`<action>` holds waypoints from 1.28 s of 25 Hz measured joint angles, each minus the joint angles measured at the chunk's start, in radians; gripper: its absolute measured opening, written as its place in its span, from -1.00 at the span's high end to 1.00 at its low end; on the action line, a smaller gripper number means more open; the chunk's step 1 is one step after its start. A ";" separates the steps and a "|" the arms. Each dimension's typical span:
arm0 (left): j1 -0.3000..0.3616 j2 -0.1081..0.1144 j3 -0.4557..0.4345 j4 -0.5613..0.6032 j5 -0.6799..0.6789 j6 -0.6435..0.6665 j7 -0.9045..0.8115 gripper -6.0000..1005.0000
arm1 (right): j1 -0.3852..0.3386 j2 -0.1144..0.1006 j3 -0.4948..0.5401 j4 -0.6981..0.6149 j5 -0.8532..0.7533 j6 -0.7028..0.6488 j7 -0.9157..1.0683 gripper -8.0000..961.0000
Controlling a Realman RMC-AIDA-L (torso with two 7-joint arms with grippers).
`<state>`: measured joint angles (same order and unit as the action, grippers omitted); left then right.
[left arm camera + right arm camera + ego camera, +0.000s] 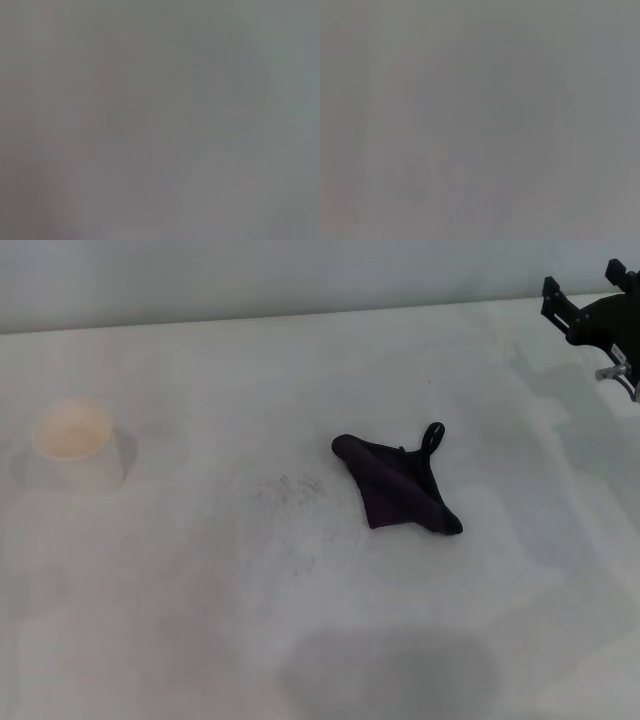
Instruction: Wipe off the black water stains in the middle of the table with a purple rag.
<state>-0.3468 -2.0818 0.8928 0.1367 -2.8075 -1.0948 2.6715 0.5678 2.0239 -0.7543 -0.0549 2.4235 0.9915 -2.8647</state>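
1. Near the middle of the white worktop point(200, 620), a little right of centre: the purple rag point(393, 488), lying flat and crumpled, touched by nothing.
2. Dark purple, almost black; soft cloth, roughly triangular, with folds running toward its near-right corner and a rounded bulge at its left corner.
3. At the rag's far corner: a small black loop point(432, 436), sticking out away from the robot.
4. Just left of the rag, apart from it: faint grey speckles point(290, 490), scattered thinly over the matte surface.
5. No glossy black blob to be made out anywhere on the worktop.
6. Far left of the worktop, well apart from the rag: a white paper cup point(78, 444), cylindrical, upright, with a cream inside.
7. At the far right edge, above the worktop and well away from the rag: the right gripper point(592, 312), black, angular, holding nothing; its jaws stand wide open.
8. Left gripper nowhere in the head view.
9. Both wrist views: only even grey, nothing recognisable.
10. Worktop flat, matte, faintly smudged, with a soft grey shadow at the near edge.
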 joint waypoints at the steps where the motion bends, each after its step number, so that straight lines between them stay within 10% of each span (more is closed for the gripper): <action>1: -0.001 0.000 0.000 0.000 -0.002 0.000 0.000 -0.69 | 0.000 -0.001 0.000 -0.001 0.001 -0.001 0.003 -0.82; 32: -0.099 0.006 0.000 -0.014 -0.103 0.098 0.060 -0.69 | 0.017 -0.004 0.109 -0.050 0.003 -0.128 0.027 -0.81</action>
<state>-0.4459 -2.0754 0.8928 0.1224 -2.9102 -0.9970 2.7319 0.5844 2.0203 -0.6457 -0.1049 2.4267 0.8635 -2.8376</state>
